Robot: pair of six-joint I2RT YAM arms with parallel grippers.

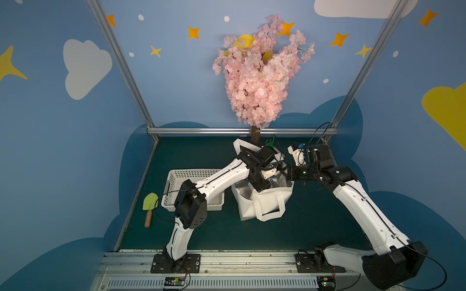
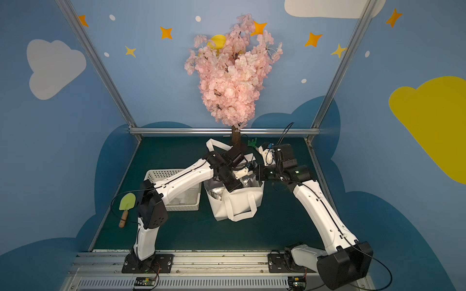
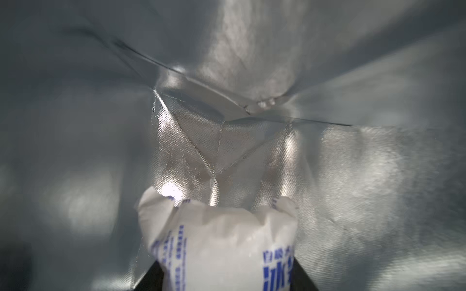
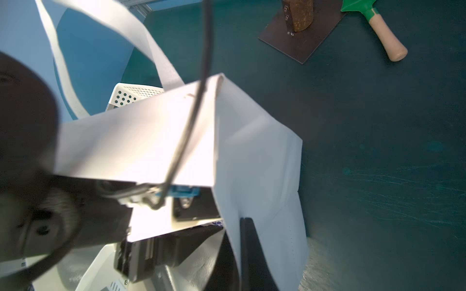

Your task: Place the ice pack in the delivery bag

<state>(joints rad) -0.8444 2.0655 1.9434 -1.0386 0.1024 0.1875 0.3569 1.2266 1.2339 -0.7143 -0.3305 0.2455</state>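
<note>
Now, left gripper (image 3: 227,278): deep inside bag (image 1: 267,204), jaws part-spread and clamped on ice pack (image 3: 219,239).
Ice pack: hangs past the fingertips, long axis along the gripper's reach, pointing at the foil floor; contact with it unclear.
Coming move, as a judgement: calls for lowering a little, then spreading the jaws; drop path straight ahead of the fingertips.
Nearer arm: left, inside the mouth.
Right gripper (image 1: 288,173): closed tight, pinches the bag's rim on the right side, apparently holding the mouth wide.
Counts, near to far: one yellow-green trowel (image 1: 150,202); one basket (image 1: 191,172), whitish contents uncountable; one bag, two handles; one ice pack in the grip; one green hand fork; one tree (image 1: 254,75).
</note>
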